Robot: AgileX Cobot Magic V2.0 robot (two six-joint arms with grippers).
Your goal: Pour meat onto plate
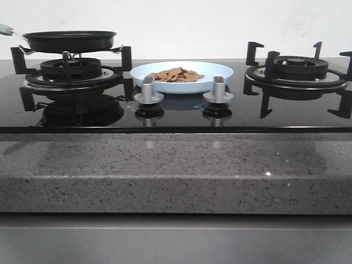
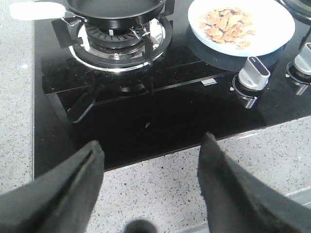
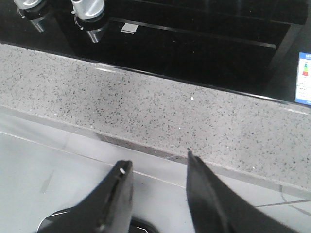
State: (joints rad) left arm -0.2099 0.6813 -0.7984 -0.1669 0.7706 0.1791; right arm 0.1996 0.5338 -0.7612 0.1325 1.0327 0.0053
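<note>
- A speckled grey stone counter [image 1: 176,176] runs across the front, with a glossy black glass cooktop [image 1: 176,118] set into it and a plain pale wall [image 1: 181,25] behind.
- Below the counter's front edge, the right wrist view shows a pale tiled floor [image 3: 43,165].
- Two burners are on the cooktop: the left burner [image 1: 71,70] and the right burner [image 1: 297,69], each under black pan supports.
- Two silver knobs stand near the front of the glass, the left knob [image 1: 148,91] and the right knob [image 1: 218,89], between the burners.
- One black frying pan [image 1: 69,39] sits on the left burner, its pale handle [image 2: 36,9] pointing away from the plate.
- One plate [image 1: 217,71], pale blue, rests on the glass between the burners, just behind the knobs.
- The meat [image 1: 176,75], many small golden-brown pieces, lies in a loose heap on the plate.
- A small coloured sticker [image 3: 304,77] sits on the cooktop's right edge.
- The left gripper [image 2: 150,155] hovers over the cooktop's front edge, fingers spread apart and holding nothing.
- The right gripper [image 3: 158,167] hangs over the counter's front edge and floor, fingers apart, nothing between them.
</note>
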